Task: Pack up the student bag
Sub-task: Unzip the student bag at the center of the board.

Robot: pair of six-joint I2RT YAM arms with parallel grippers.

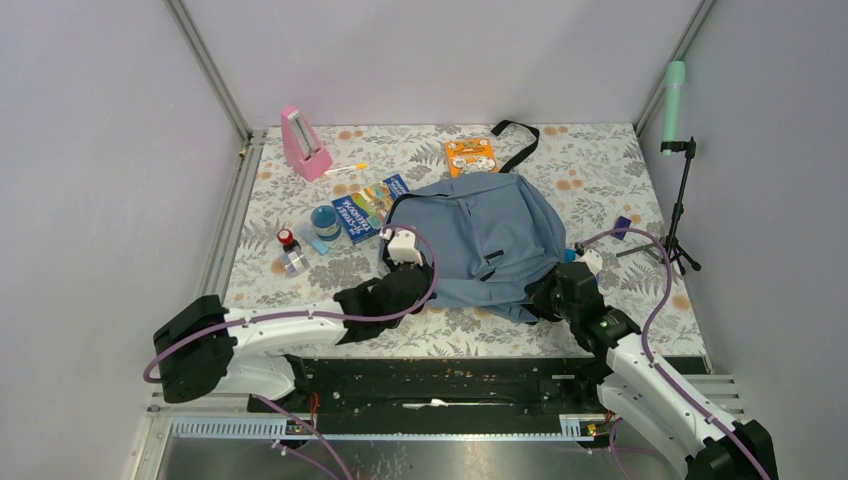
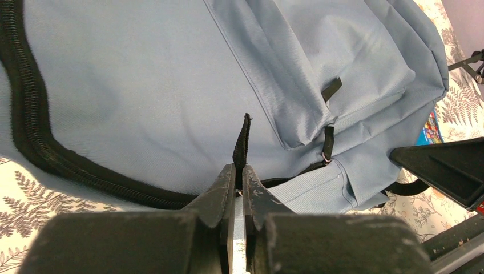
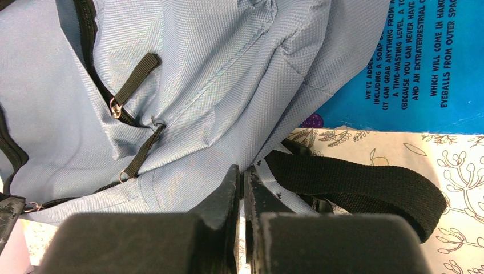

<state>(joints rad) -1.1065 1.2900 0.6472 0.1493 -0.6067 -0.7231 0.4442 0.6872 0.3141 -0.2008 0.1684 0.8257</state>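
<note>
The student bag [image 1: 480, 240], grey-blue with dark zippers, lies flat in the middle of the table. My left gripper [image 1: 400, 292] is at its near left edge. In the left wrist view the left gripper [image 2: 240, 171] is shut on a black zipper pull tab [image 2: 242, 140] that stands up between the fingertips, next to the main zipper [image 2: 34, 137]. My right gripper [image 1: 553, 297] is at the bag's near right corner. In the right wrist view the right gripper [image 3: 242, 174] is shut on a fold of the bag's fabric [image 3: 228, 85], just beside a black strap [image 3: 354, 182].
On the left lie a pink metronome [image 1: 303, 143], a pen [image 1: 345, 169], blue booklets [image 1: 365, 208], a blue jar [image 1: 325, 220] and a small bottle [image 1: 290, 250]. An orange pack [image 1: 471, 155] sits behind the bag. A tripod stand [image 1: 680, 210] is at the right, a blue book partly under the bag.
</note>
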